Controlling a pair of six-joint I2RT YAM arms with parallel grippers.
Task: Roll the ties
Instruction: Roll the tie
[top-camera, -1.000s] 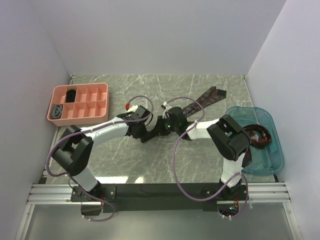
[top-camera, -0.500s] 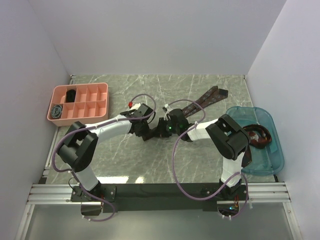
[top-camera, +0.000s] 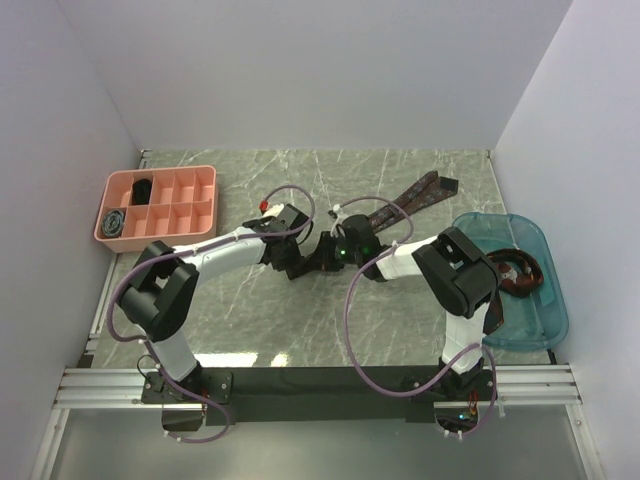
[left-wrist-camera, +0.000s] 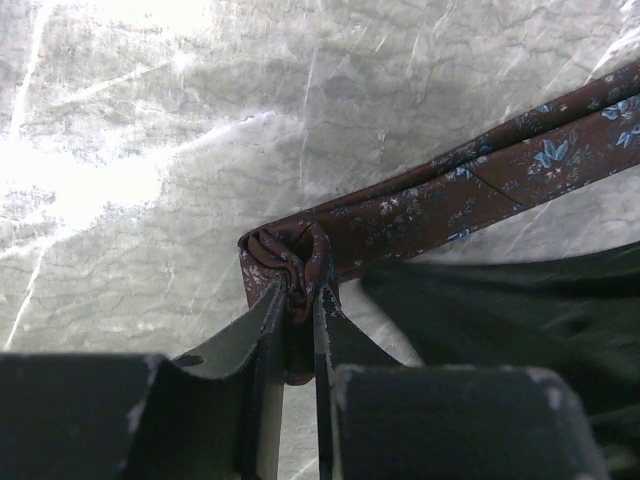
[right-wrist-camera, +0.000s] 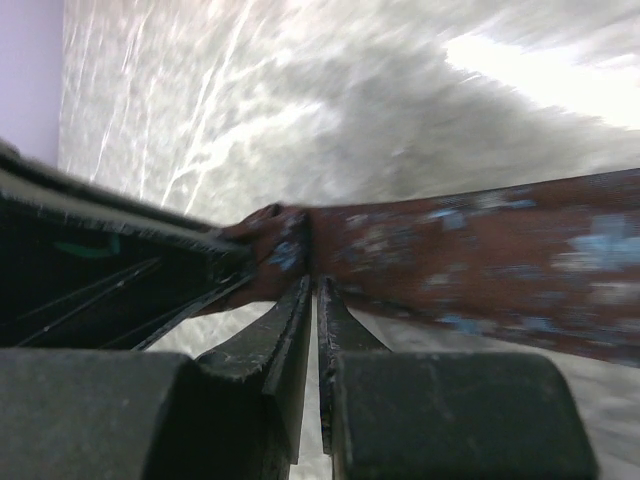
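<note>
A dark brown-maroon patterned tie (top-camera: 405, 203) lies as a long strip from the table's middle toward the far right; it also shows in the left wrist view (left-wrist-camera: 480, 175) and the right wrist view (right-wrist-camera: 480, 250). Its near end is wound into a small coil (left-wrist-camera: 285, 255). My left gripper (top-camera: 302, 265) (left-wrist-camera: 300, 292) is shut on that coil. My right gripper (top-camera: 323, 259) (right-wrist-camera: 315, 285) meets it from the right, its jaws shut on the strip's edge right beside the coil. The two grippers almost touch.
A pink compartment tray (top-camera: 160, 171) at the far left holds a black coil (top-camera: 143, 188) and a grey-blue coil (top-camera: 115, 221). A blue bin (top-camera: 540, 330) at the right holds more ties (top-camera: 515, 272). Purple cables loop over both arms.
Both grippers have shifted a little to the right and farther away, still joined at the tie's near end. The left elbow has swung right.
</note>
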